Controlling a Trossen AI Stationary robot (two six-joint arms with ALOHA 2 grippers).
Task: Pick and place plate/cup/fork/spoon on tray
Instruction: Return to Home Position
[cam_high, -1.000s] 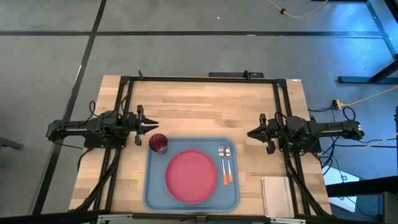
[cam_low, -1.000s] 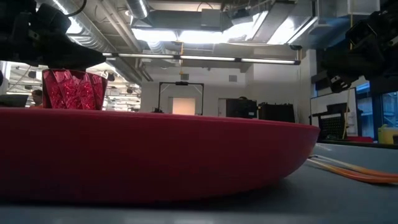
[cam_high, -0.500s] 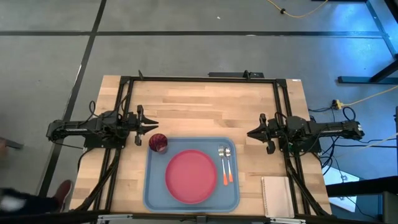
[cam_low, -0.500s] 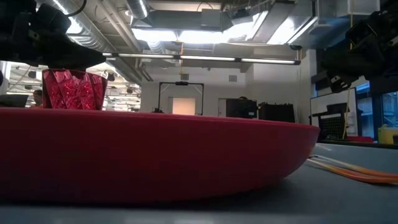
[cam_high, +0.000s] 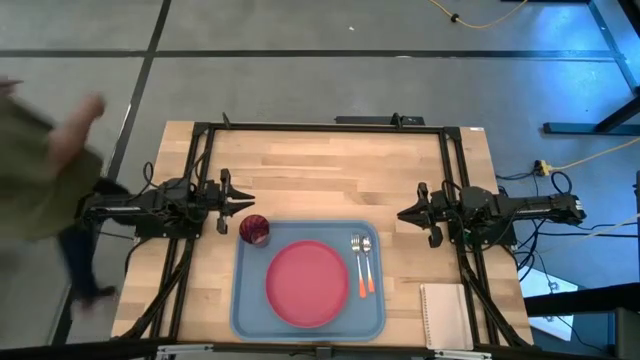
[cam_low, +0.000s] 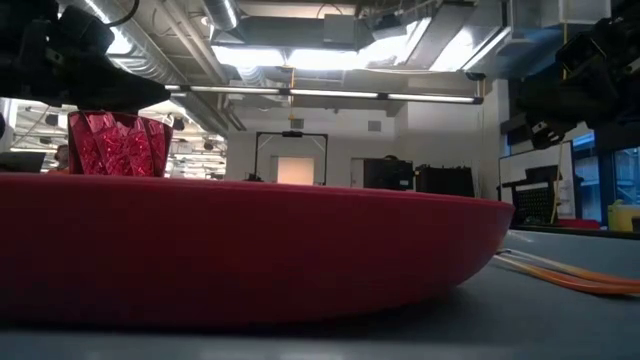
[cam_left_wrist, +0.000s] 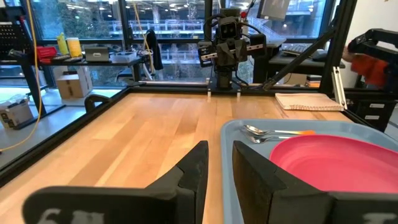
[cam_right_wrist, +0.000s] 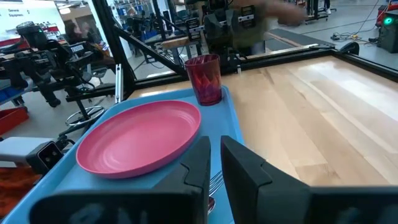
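Both arms are parked, one at each side of the surface (cam_high: 330, 170), fingers pointing inward at each other.

Left gripper (cam_high: 244, 203): just off the tray's back-left corner, near the cup but apart from it. Fingers clenched down to a thin slit, not on any item.

Right gripper (cam_high: 403, 214): past the tray's back-right corner, clear of the rim. Fingers also clenched to a thin slit, not on any item.

Tray (cam_high: 248, 310) sits at the front centre, its front edge close to the surface's front edge.
- Plate (cam_high: 305, 283): middle of the tray, flat, with blue margin showing all round it.
- Cup (cam_high: 254, 230): upright in the back-left corner, tight to the rim and just beside the plate.
- Fork (cam_high: 357, 268) and spoon (cam_high: 368, 266): side by side in the strip between the plate and the right rim, fork nearer the plate, heads toward the back, orange handles toward the front.

Open room: bare wood runs across the whole back half between the two grippers, with narrower strips left and right of the tray. Notepad (cam_high: 443, 315) takes the front-right corner, beside the tray but apart from it.

A blurred person (cam_high: 35, 165) is on the floor past the left arm's base, off the surface.
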